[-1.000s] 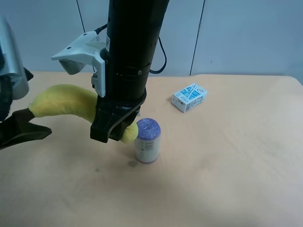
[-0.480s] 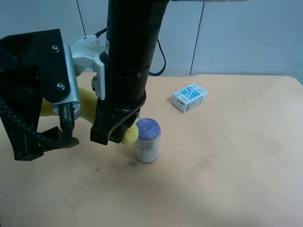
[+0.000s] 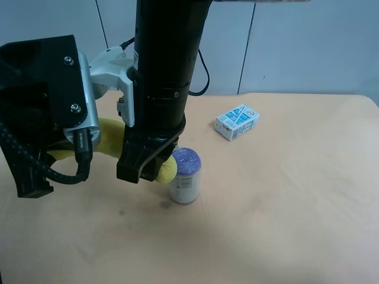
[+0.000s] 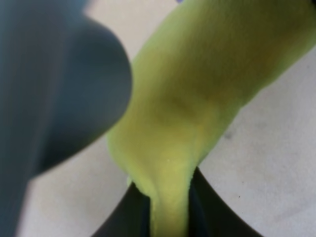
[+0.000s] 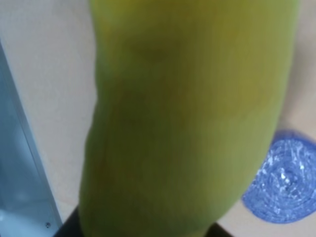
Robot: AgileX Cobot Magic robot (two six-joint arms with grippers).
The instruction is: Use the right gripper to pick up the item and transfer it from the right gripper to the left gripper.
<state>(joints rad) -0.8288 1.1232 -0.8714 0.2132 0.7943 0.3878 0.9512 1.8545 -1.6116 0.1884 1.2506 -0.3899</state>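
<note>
A yellow banana hangs in the air above the table, between the two arms. The right gripper, on the big black arm in the middle of the exterior high view, is shut on the banana's thick end. The banana fills the right wrist view. The left gripper, on the arm at the exterior high view's left, is at the banana's stem end. In the left wrist view its dark fingers press on both sides of the stem of the banana.
A white can with a blue-purple lid stands upright on the tan table, right beside the right gripper; its lid shows in the right wrist view. A small blue-and-white carton lies further back right.
The left arm came in from the exterior high view's left to the banana's stem end, and its fingers closed on the stem. The right arm and banana shifted only slightly.
</note>
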